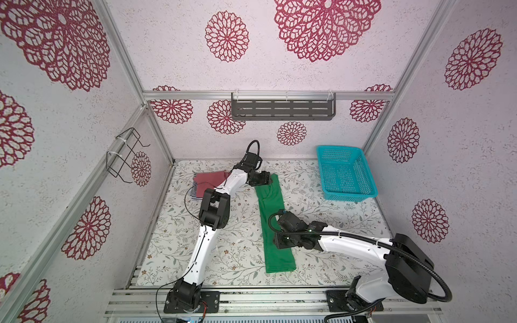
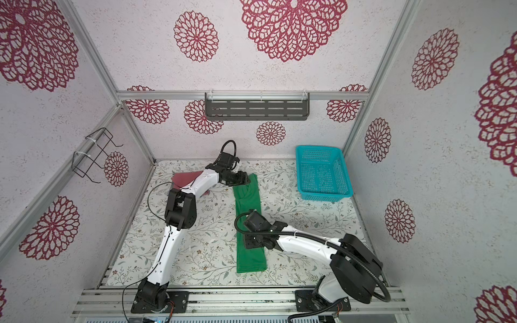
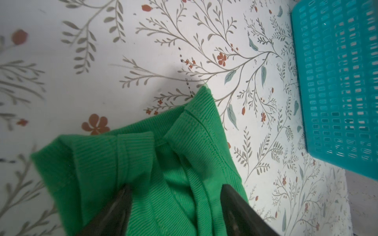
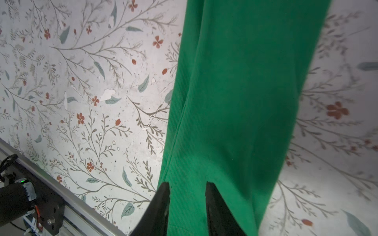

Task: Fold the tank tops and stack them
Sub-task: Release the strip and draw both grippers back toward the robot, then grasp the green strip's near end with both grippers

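Green top (image 1: pixel 270 201): long strip, upper centre to lower centre in a top view;
Left fingers (image 3: pixel 114 212): wide, at its upper end;
Right fingers (image 4: pixel 161 206): narrow gap, lower middle

Both top views are bright under soft, even light, so the arms throw only faint shadows on the table (image 1: pixel 321 223), and the wide lens keeps the metal frame bars (image 1: pixel 195 95) straight toward the edges. In the left wrist view a grey shadow lies on the table beside the tip of the green top (image 3: pixel 184 143), and the left claw (image 3: pixel 176 188) and nearest cloth are blurred. In the right wrist view the right claw (image 4: pixel 187 183) is a dark, soft-edged shape, and the table's print smears toward one side.
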Controlling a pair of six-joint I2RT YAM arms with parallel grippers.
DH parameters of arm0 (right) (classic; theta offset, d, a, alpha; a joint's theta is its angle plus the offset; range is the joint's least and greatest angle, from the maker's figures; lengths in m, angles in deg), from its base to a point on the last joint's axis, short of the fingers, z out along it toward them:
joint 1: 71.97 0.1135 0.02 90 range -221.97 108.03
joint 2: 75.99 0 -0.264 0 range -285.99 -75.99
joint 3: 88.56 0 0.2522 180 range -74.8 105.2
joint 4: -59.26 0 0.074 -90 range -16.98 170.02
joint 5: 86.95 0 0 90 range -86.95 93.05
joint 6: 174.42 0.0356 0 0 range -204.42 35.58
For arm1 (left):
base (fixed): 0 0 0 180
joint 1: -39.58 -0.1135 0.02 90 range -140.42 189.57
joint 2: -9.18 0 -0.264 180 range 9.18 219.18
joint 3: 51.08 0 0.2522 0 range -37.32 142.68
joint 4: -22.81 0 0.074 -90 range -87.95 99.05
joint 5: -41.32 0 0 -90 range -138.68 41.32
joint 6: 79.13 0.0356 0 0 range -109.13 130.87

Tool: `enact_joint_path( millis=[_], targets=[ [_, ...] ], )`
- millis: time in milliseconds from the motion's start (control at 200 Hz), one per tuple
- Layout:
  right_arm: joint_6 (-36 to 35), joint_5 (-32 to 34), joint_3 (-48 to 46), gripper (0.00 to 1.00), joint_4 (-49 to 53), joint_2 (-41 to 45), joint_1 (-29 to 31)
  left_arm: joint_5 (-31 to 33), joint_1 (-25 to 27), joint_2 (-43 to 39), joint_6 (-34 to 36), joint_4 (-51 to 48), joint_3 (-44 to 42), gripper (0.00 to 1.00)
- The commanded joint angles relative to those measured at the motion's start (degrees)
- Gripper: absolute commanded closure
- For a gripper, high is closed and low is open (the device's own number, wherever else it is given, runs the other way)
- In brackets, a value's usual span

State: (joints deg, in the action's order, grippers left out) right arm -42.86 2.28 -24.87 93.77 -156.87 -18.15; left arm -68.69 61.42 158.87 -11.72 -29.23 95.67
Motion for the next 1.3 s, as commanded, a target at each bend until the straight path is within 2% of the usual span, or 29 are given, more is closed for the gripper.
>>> enact_joint_path(
  millis=[0, 125, 230, 310, 375, 530, 610, 701, 756, 901, 1046, 1216, 1296],
  targets=[
    [0.0, 0.1, 0.4, 0.65, 9.1, 4.5, -2.1, 4.3, -0.3, -8.3, 4.2, -4.5, 0.7, 0.17],
    [0.1, -5.3, -3.7, 0.61, 12.2, 9.4, -7.7, 8.5, -0.5, -15.9, 5.3, -7.1, -4.0, 0.09],
    [-0.5, -10.4, -5.9, 0.57, 13.0, 12.3, -11.2, 10.3, -0.3, -25.0, 4.1, -7.9, -13.7, 0.06],
    [-0.4, -15.2, -7.7, 0.53, 11.8, 13.0, -12.3, 10.0, 0.4, -34.8, 0.8, -3.3, -28.6, 0.06],
    [0.5, -18.9, -9.5, 0.49, 9.7, 13.2, -12.3, 7.4, 1.4, -43.9, -2.1, 2.4, -41.4, 0.07],
    [1.9, -22.5, -13.6, 0.48, 6.2, 14.7, -12.4, -1.8, 3.5, -58.5, -16.2, 6.6, -65.8, 0.11],
    [3.2, -24.1, -16.8, 0.51, 3.0, 15.6, -12.7, -4.0, 6.9, -66.4, -26.0, 13.0, -79.1, 0.14],
    [5.3, -27.0, -20.1, 0.52, -0.9, 16.1, -12.8, -6.5, 12.3, -72.3, -37.2, 21.6, -90.0, 0.16],
    [6.1, -27.6, -21.5, 0.52, -1.7, 16.7, -12.8, -7.4, 15.7, -74.5, -41.6, 24.5, -93.9, 0.17],
    [5.6, -28.0, -24.2, 0.5, -0.1, 18.8, -12.8, -7.2, 21.4, -76.7, -47.6, 22.7, -98.7, 0.2],
    [6.8, -28.5, -26.5, 0.5, -3.3, 19.3, -12.8, -6.9, 25.6, -76.0, -57.0, 34.1, -105.6, 0.24],
    [7.9, -29.7, -28.2, 0.55, -5.2, 19.6, -12.7, -5.7, 29.2, -72.0, -59.3, 35.2, -107.0, 0.31],
    [7.8, -29.6, -28.4, 0.56, -5.3, 19.6, -12.7, -5.5, 30.1, -69.8, -61.4, 39.3, -108.4, 0.36]
  ],
)
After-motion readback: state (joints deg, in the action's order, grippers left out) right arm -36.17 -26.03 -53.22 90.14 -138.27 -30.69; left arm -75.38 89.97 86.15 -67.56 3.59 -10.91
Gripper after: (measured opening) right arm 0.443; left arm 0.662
